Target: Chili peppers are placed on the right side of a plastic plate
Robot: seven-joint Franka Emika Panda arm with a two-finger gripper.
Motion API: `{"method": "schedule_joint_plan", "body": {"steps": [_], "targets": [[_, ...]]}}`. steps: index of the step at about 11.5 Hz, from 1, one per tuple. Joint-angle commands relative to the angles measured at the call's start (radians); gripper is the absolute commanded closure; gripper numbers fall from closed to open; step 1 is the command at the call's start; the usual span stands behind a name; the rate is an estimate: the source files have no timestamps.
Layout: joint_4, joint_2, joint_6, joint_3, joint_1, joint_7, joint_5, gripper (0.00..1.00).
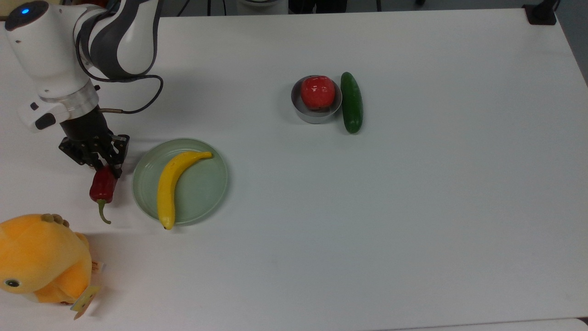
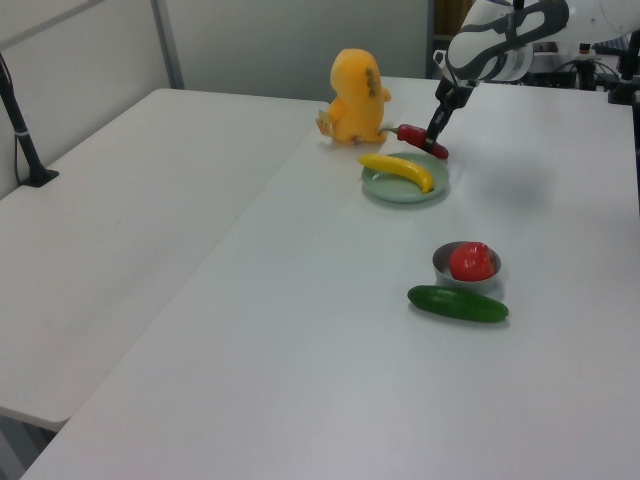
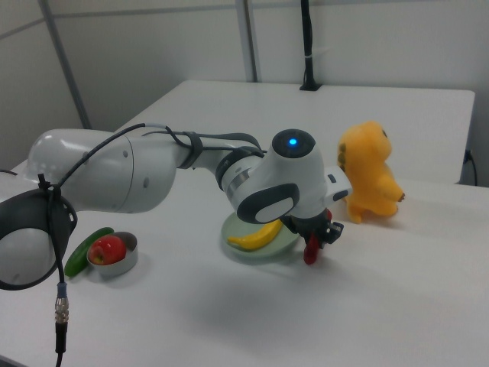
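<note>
A lab: white tables (image 1: 367, 230), grey partition walls (image 2: 250, 40), robot arm (image 3: 153, 176).

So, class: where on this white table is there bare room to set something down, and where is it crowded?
Free: the wide stretch on the top view's right of the dark green cucumber, and below the pale green plate. Crowded: between that plate and the orange plush toy, where the end effector holds the red chili pepper.

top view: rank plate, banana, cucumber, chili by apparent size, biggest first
1. plastic plate, widest by far.
2. banana, spanning nearly the whole plate.
3. cucumber, shorter than the banana but thicker.
4. chili pepper, smallest even with its stem; its top end is hidden in the tool, so its full length is unsure.
</note>
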Motion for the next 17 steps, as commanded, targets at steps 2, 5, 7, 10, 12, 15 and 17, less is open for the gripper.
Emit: {"method": "schedule_joint_plan", "body": {"steps": [2,5,7,10,12,15,17], "targets": [[0.016,0.025,0.046,0.028,-0.010,-0.025,0.019,0.22],[0.016,0.019,0.078,0.028,-0.010,-0.023,0.016,0.00],[0.016,0.001,0.077,0.028,-0.013,-0.014,0.019,0.00],[0.010,-0.080,0.061,0.026,-0.019,0.005,0.013,0.00],[0.008,-0.152,-0.026,0.012,-0.019,0.073,0.007,0.00],[0.010,-0.318,-0.263,-0.031,-0.025,0.240,-0.088,0.00],[0.010,-0.411,-0.401,-0.032,-0.022,0.380,-0.192,0.00]]}}
